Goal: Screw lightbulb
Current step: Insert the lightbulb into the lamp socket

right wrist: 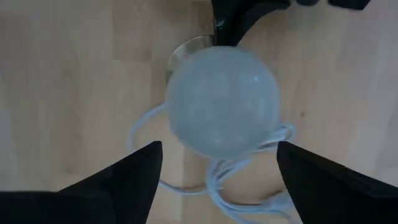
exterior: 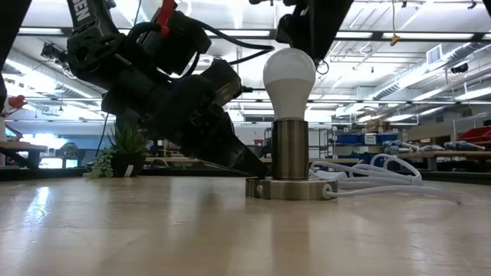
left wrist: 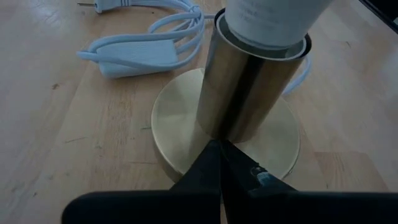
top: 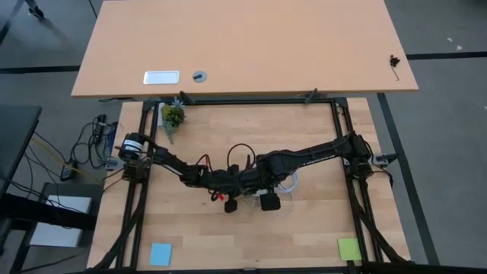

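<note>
Near the middle of the table, the lightbulb already stands upright in the metal socket, its base sunk in the cylinder on the round brass base. My left gripper has its fingers pinched together, pressing that base from its nine o'clock side in the low view. My right gripper hangs directly above, fingers spread clear of the glass, so I judge only further turns, or none, remain.
</note>
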